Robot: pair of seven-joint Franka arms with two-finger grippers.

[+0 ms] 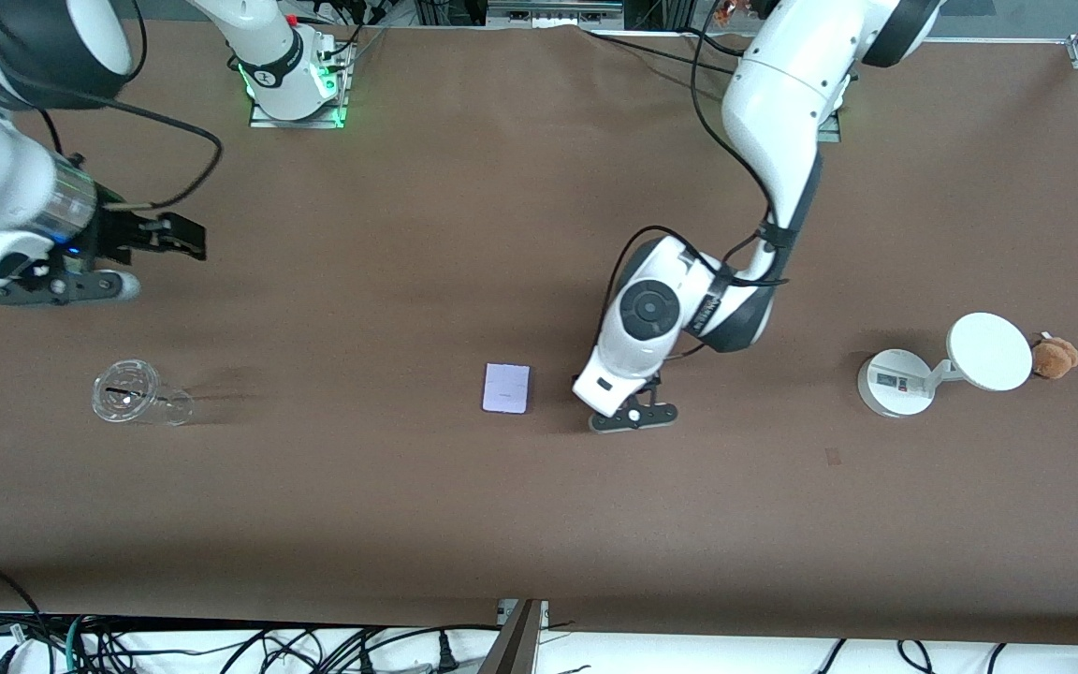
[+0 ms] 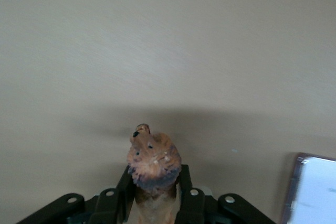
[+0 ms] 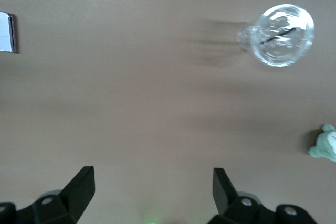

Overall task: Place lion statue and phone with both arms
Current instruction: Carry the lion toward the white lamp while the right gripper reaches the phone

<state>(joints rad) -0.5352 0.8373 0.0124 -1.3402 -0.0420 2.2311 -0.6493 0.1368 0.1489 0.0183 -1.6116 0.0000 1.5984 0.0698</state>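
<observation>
Lion statue (image 2: 153,163) clamped in left gripper (image 2: 153,203), lower body hidden.

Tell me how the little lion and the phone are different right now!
The lion statue is pinched between the left gripper's shut fingers, while the phone lies loose on the table, with nothing holding it. The lion statue is orange-brown and lumpy with a dark patch; the phone is pale lavender, flat and rectangular. The lion statue stands up tall in the grip; the phone rests flat. They sit beside each other near the table's middle.

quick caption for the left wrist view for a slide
Left gripper shut on the lion statue just above the brown table, phone lying beside it.
</observation>
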